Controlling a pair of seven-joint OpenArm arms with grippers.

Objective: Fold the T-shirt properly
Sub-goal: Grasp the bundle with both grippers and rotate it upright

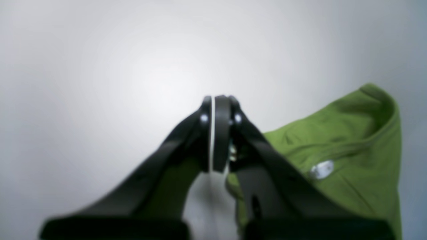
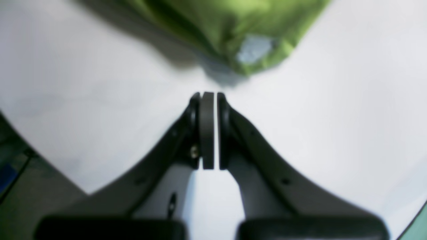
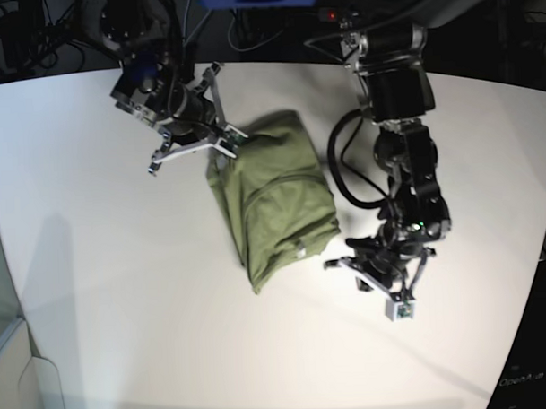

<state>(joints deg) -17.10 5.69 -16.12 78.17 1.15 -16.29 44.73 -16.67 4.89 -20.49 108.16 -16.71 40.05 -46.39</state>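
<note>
The green T-shirt (image 3: 277, 200) lies folded into a compact bundle in the middle of the white table (image 3: 123, 290), with its pale tag (image 3: 299, 250) near the front edge of the bundle. My left gripper (image 1: 215, 100) is shut and holds nothing; it hovers just right of the shirt's lower corner (image 3: 342, 263), and the T-shirt (image 1: 350, 140) shows beside its fingers. At the shirt's upper left corner my right gripper (image 2: 209, 96) is shut on nothing (image 3: 235, 134), a short way from the T-shirt (image 2: 217, 26) and its tag (image 2: 253, 48).
The table's edge (image 2: 50, 160) curves past the lower left of the right wrist view. Dark equipment and cables (image 3: 266, 16) line the back of the table, and a black cable (image 3: 343, 166) loops from the left arm close to the shirt.
</note>
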